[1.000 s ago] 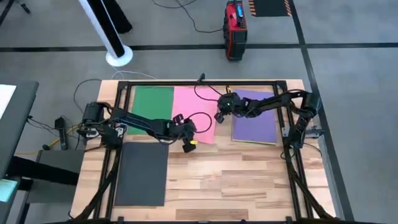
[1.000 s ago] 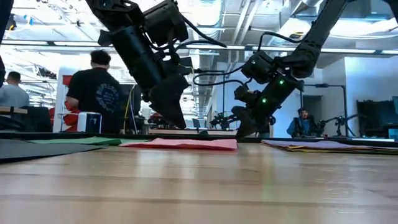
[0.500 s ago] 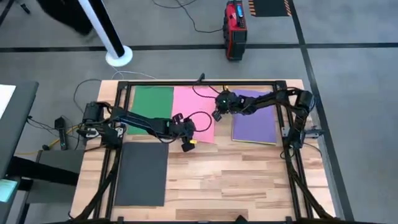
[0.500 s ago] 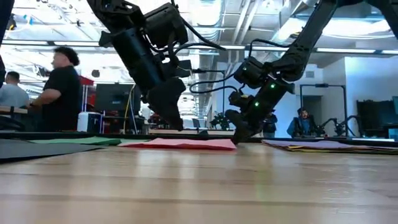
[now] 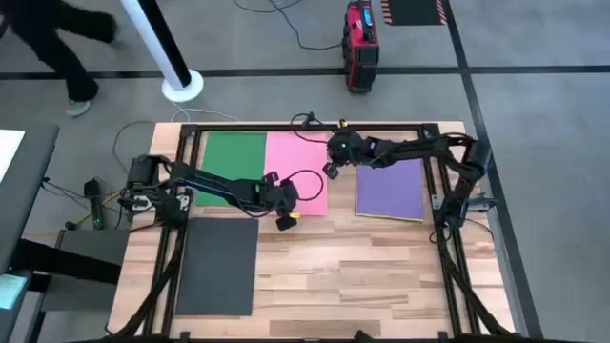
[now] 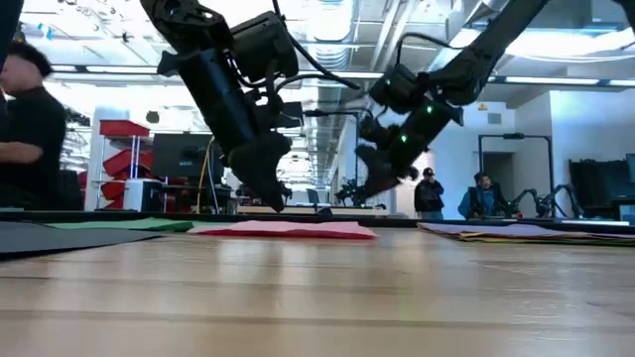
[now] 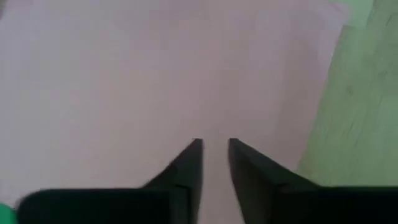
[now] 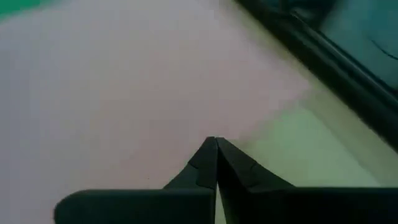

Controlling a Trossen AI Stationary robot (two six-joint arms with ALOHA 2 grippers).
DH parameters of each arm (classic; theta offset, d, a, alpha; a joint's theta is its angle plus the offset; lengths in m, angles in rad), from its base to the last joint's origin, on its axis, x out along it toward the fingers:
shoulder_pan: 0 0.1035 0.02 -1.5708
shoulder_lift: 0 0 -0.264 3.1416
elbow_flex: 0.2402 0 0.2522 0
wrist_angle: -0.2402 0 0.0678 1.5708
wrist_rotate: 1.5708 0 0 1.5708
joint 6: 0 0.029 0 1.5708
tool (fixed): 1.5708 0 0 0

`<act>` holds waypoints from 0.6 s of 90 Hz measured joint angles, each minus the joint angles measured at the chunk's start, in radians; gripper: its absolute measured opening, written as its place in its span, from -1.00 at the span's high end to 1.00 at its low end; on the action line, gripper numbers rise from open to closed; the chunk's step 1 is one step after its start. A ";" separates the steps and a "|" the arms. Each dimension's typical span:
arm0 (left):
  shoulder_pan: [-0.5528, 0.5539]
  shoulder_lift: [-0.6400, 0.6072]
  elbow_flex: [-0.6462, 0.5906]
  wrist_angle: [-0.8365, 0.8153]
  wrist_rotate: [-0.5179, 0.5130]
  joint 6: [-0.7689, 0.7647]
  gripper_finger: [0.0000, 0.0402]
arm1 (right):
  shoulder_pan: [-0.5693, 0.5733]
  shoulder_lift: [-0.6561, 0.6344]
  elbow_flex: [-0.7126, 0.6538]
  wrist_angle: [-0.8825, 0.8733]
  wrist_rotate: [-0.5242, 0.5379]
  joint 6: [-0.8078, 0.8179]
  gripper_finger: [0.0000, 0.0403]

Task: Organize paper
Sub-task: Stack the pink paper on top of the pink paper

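Note:
Coloured paper sheets lie flat on the wooden table: green (image 5: pixel 236 167), pink (image 5: pixel 295 176), purple (image 5: pixel 391 186) on top of a yellow sheet whose near edge (image 5: pixel 389 218) peeks out, and dark grey (image 5: pixel 217 265) at the near left. My left gripper (image 5: pixel 283 223) hovers just over the pink sheet's near left part, its fingers slightly open (image 7: pixel 214 144). My right gripper (image 5: pixel 329 171) is shut (image 8: pixel 216 140) and hangs above the pink sheet's right edge (image 8: pixel 273 106), clear of the sheet in the low view (image 6: pixel 363 193).
A black frame (image 5: pixel 434 181) runs around the work area, with rails at the left, right and far sides. A black cable (image 5: pixel 310 143) crosses the pink sheet's far end. Bare wood (image 5: pixel 362 276) lies at the near right. People move in the room behind (image 6: pixel 25 109).
My right gripper, still shut, has risen from the table beside the pink sheet's right edge and gone a little toward the far edge.

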 joint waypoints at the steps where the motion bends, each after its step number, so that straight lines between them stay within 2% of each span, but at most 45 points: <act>1: 0.000 0.000 0.000 0.000 0.002 0.005 0.88 | 0.005 0.005 0.000 0.010 -0.007 -0.003 1.00; 5: 0.001 0.000 0.000 -0.003 0.011 0.018 0.95 | 0.025 0.029 0.000 0.043 -0.019 -0.008 1.00; 25: 0.002 0.000 0.000 -0.004 0.024 0.019 1.00 | 0.047 0.156 -0.001 0.118 -0.019 0.037 1.00; 54: 0.002 0.000 0.000 -0.004 0.025 0.020 1.00 | 0.026 0.125 -0.039 0.030 -0.006 0.049 1.00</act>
